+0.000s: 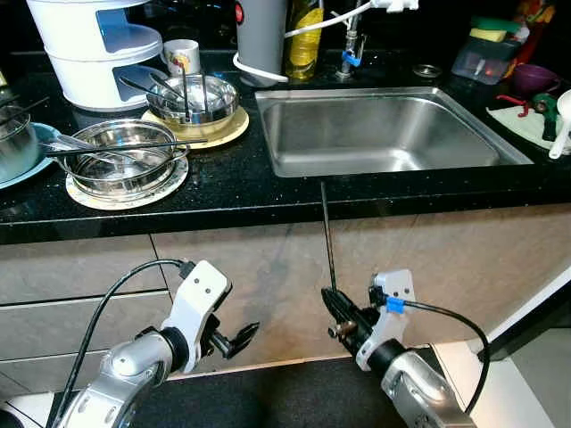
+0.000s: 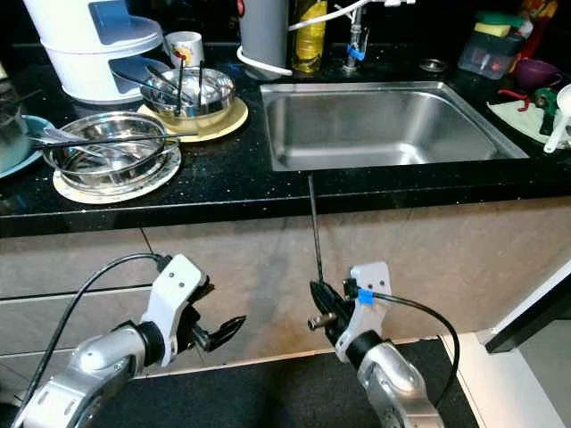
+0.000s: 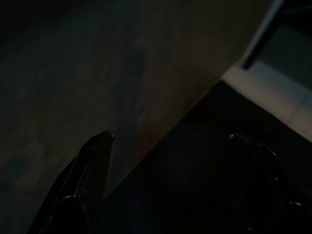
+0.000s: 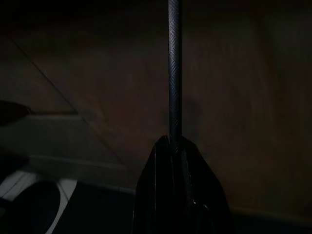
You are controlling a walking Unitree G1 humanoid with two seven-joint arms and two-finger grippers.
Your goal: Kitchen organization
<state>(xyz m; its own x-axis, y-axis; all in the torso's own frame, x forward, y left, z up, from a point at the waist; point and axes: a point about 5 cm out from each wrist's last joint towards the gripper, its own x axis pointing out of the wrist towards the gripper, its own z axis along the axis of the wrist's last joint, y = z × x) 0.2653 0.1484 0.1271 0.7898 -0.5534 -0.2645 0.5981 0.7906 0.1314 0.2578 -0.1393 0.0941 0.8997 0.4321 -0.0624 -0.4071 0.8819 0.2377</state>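
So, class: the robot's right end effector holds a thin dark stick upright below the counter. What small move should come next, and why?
Probably raise the right end effector so the stick clears the counter edge. It is shut on the stick's lower end, and the tip stands just in front of the sink. The left end effector hangs open and low.

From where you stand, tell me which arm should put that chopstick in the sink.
Right. Its tool is shut on the black chopstick, directly below the sink. The left tool hangs open, off toward the bowls.

head stereo pair above sink (image 1: 384, 134), wrist views close
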